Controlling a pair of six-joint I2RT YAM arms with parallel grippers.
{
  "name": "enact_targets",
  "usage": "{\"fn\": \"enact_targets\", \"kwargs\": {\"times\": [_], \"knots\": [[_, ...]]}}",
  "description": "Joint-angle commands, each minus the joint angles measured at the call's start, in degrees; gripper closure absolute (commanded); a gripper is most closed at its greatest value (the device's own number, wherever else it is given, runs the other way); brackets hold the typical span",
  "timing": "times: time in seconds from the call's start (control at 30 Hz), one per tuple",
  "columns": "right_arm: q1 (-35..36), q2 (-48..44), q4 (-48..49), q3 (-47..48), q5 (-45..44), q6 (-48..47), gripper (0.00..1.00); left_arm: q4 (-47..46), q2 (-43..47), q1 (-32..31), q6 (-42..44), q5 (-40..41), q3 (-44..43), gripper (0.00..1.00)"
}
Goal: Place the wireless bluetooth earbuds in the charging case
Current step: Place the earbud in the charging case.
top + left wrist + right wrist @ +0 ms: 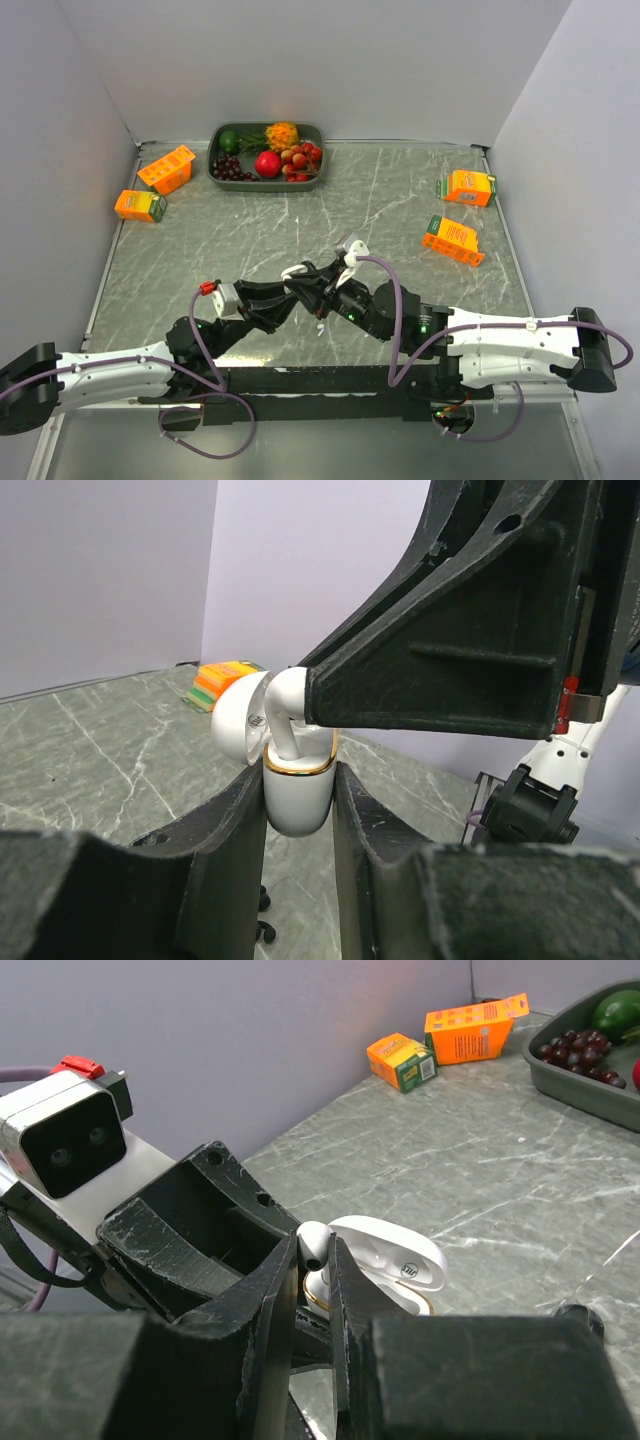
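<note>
Earbud | pinched by right pincer | stem inside charging case | left pincer clamps case

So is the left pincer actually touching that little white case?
Touching. In the left wrist view the charging case sits squeezed between the fingers of the left pincer, with no gap on either side.
</note>
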State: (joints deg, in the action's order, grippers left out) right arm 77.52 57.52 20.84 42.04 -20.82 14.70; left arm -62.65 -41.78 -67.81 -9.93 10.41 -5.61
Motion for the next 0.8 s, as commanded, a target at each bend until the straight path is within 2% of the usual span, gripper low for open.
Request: {"fn": "enact_targets", "kwargs": {"times": [0.0, 0.33, 0.77], "knots": [[0.88, -0.56, -1.94, 1.90, -1.50, 0.95, 0.88, -2.65, 1.44, 0.05, -0.44, 0.31, -0.11, 0.99], [0.88, -0.48, -4.84, 2.34, -3.44, 1.65, 0.67, -2.65, 1.44, 0.13, -0.26, 0.57, -0.46, 0.99], [0.88, -0.39, -6.16, 3.13, -4.84, 1.82, 0.60, -2.47, 1.35, 0.05, -0.26, 1.27, -0.46, 0.99]]}}
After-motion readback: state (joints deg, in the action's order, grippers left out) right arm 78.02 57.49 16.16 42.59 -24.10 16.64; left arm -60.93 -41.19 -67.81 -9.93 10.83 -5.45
